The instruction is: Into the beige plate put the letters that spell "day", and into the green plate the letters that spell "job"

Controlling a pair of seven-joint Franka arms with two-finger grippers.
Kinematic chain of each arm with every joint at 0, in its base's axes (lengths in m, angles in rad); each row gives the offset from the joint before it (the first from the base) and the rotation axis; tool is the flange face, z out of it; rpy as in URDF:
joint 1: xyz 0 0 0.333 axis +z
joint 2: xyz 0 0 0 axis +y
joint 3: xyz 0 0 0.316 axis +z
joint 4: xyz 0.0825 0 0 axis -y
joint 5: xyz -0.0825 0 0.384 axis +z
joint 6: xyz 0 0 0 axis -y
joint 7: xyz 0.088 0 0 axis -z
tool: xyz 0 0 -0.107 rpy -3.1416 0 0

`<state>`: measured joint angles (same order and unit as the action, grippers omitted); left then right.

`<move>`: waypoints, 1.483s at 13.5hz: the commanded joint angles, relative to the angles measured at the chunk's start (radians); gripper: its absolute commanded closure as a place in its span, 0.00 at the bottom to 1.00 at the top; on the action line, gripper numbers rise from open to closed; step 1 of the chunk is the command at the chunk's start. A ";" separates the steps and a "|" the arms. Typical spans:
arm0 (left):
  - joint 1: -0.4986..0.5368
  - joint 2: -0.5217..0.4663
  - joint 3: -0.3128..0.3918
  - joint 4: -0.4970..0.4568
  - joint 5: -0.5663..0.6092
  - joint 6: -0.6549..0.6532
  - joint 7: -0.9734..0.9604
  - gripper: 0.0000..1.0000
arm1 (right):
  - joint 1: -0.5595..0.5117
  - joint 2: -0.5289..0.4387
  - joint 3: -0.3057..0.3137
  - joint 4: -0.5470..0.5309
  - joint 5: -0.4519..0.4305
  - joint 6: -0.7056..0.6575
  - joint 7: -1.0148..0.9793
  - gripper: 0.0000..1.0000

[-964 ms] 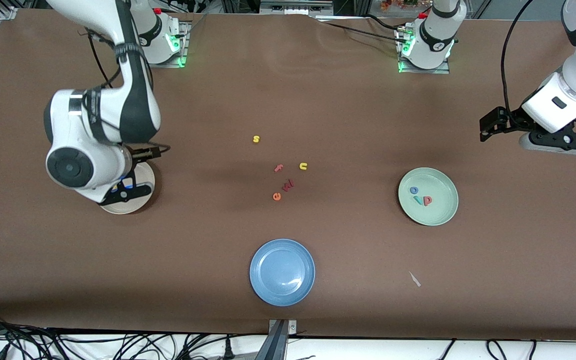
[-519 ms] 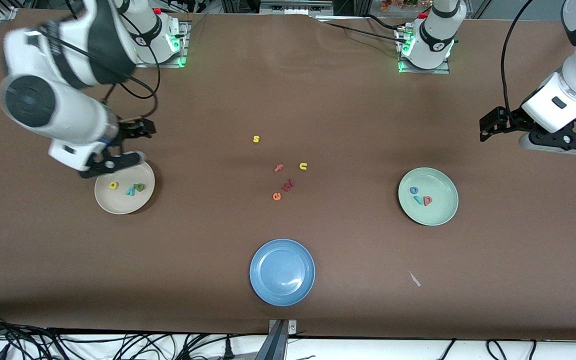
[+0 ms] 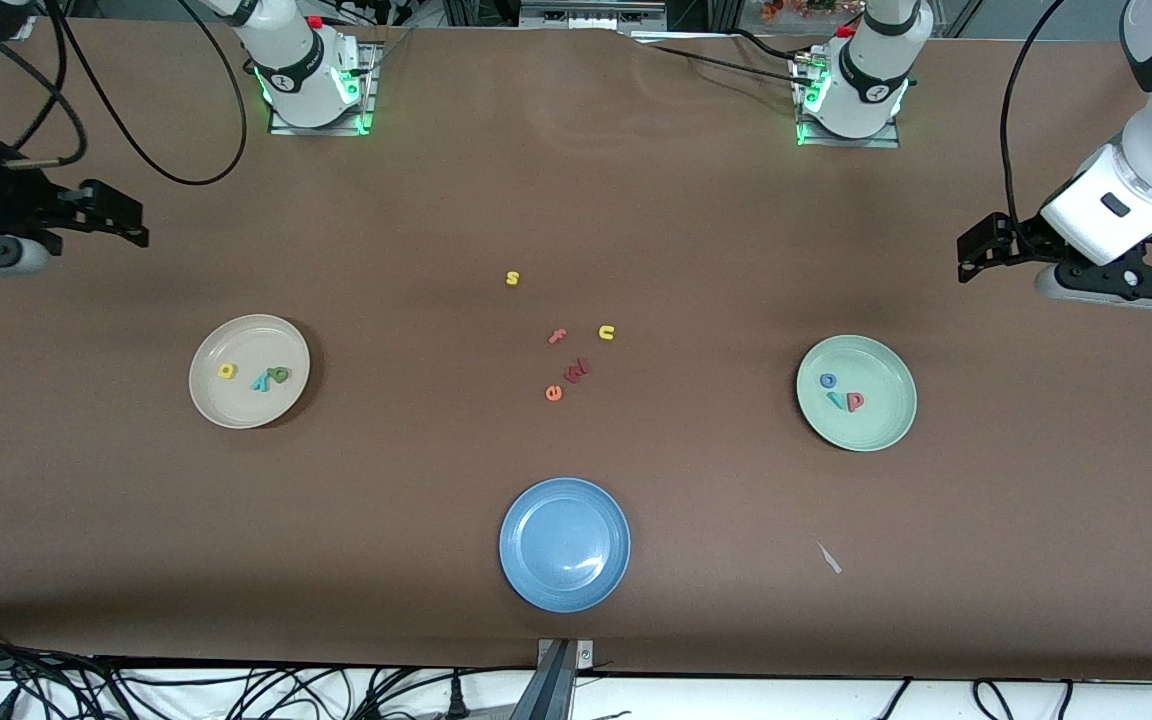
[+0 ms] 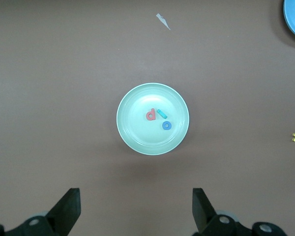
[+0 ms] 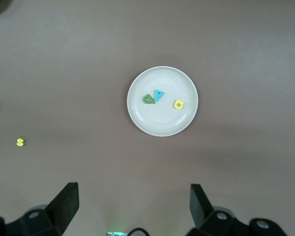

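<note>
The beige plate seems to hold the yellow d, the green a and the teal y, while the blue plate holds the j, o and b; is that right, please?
Not quite: the blue plate holds nothing. The j, o and b lie in the green plate, as the front and left wrist views show. The beige plate does hold the yellow d, green a and teal y.

Brown table (image 3: 416, 500): beige plate (image 3: 211, 400), green plate (image 3: 886, 425), blue plate (image 3: 564, 543), loose letters (image 3: 564, 372) midway.

Right arm raised at its end of worktop, right tool (image 5: 130, 209) empty, black fingers wide apart. Left arm waits raised at its end, left tool (image 4: 136, 211) empty, fingers spread.
</note>
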<state>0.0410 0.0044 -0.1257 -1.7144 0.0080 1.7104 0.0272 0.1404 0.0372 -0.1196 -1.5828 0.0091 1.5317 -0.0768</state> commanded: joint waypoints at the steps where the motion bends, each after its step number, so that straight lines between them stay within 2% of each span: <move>1: -0.001 -0.011 0.001 0.004 -0.014 -0.014 0.017 0.00 | -0.022 -0.022 0.029 -0.036 -0.006 0.021 0.005 0.00; 7: -0.001 -0.011 0.001 0.004 -0.016 -0.014 0.020 0.00 | -0.056 -0.043 0.043 -0.080 -0.011 0.041 0.019 0.00; 20: -0.003 -0.011 0.000 0.004 -0.014 -0.014 0.016 0.00 | -0.036 -0.031 0.046 -0.077 -0.044 0.142 0.054 0.00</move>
<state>0.0404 0.0044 -0.1260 -1.7144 0.0080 1.7099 0.0272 0.1061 0.0307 -0.0844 -1.6286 -0.0152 1.6494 -0.0349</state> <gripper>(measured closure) 0.000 0.000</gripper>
